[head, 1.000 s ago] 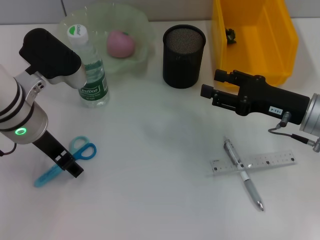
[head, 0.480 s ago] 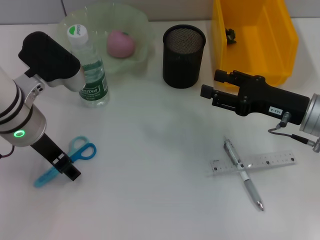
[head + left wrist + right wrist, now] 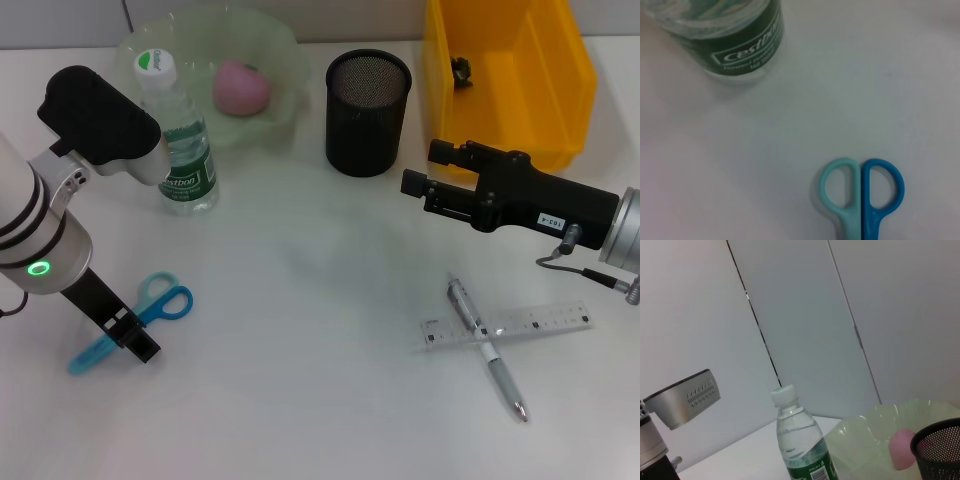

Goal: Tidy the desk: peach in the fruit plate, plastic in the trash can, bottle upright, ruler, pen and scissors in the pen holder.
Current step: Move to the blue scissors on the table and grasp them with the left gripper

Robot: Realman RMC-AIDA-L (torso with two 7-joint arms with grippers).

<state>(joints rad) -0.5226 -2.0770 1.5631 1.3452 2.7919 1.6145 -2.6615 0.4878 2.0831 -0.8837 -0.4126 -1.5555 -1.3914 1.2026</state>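
Blue and teal scissors [image 3: 170, 300] lie flat at the front left; their handles [image 3: 860, 195] show at the bottom of the left wrist view. My left gripper [image 3: 135, 338] is down on the scissors' middle, between handles and blades. The bottle [image 3: 180, 140] stands upright beside the green fruit plate [image 3: 285, 60], which holds the pink peach [image 3: 240, 87]. A silver pen [image 3: 488, 350] lies across a clear ruler [image 3: 540, 322] at the front right. The black mesh pen holder [image 3: 368, 100] stands at the back. A dark piece of plastic [image 3: 461, 70] lies in the yellow trash can [image 3: 560, 100]. My right gripper [image 3: 418, 168] hovers open, holding nothing.
The right arm stretches in from the right edge, above the pen and ruler and just in front of the yellow bin. The right wrist view looks across at the bottle [image 3: 802, 440], the plate [image 3: 865, 435], the peach [image 3: 901, 449] and the pen holder's rim [image 3: 940, 440].
My left gripper has slid a little to the left over the scissors and then stopped. The scissors and the right arm have not moved.
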